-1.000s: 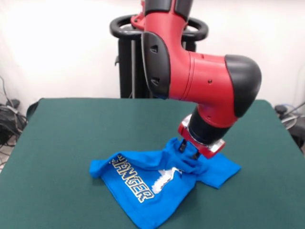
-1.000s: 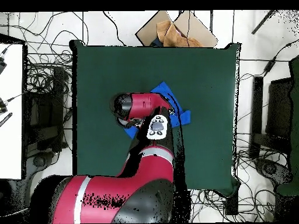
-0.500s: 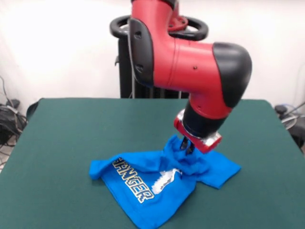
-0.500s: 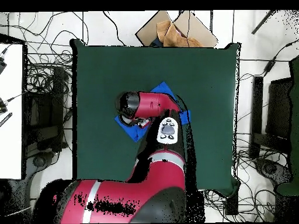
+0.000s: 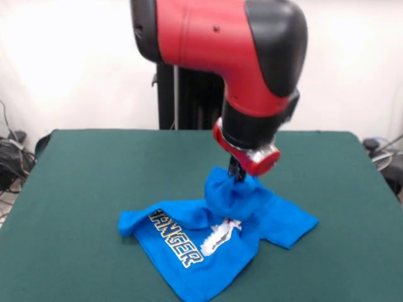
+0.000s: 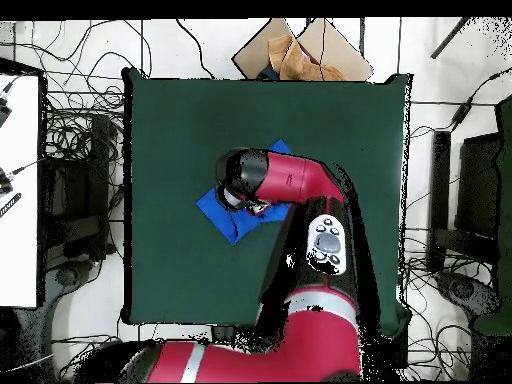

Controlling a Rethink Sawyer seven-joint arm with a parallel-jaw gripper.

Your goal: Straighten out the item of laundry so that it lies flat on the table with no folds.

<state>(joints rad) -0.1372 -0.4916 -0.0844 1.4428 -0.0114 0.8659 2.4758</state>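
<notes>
table (image 5: 94,182): green felt | gripper (image 5: 237,173): apparently pinching raised T-shirt (image 5: 195,242) | cables (image 6: 70,140) around

Past the overhead picture's twelve o'clock edge we see a brown cardboard box (image 6: 300,50) with crumpled paper in it. At nine o'clock a white panel (image 6: 18,190) stands among tangled black cables (image 6: 75,135), and at three o'clock dark equipment (image 6: 480,190) sits with more cables (image 6: 440,290) on the pale floor. In the front view we see a white wall (image 5: 75,63) behind and cables (image 5: 9,157) at nine o'clock.
</notes>
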